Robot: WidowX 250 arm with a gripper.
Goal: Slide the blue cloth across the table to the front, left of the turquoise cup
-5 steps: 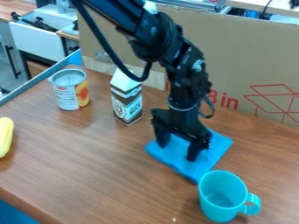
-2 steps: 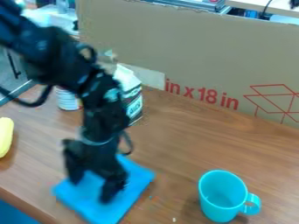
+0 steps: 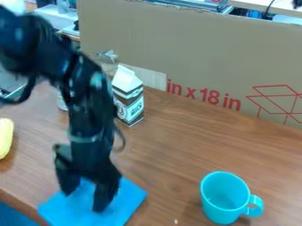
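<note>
We find the gripper [image 3: 84, 201] at the near left, its two fingers set wide apart, tips down at the blue cloth [image 3: 126, 201], which shows between them. We note the cloth lying flat at the table's near left. Beyond it, we record a carton [image 3: 128, 101] upright at the far left, a can [image 3: 62, 102] partly behind the arm, a yellow object [image 3: 5, 139] at the left edge, and a turquoise mug [image 3: 223, 201] upright at the near right, handle to the right. We observe a cardboard panel [image 3: 200, 53] standing along the far side.
</note>
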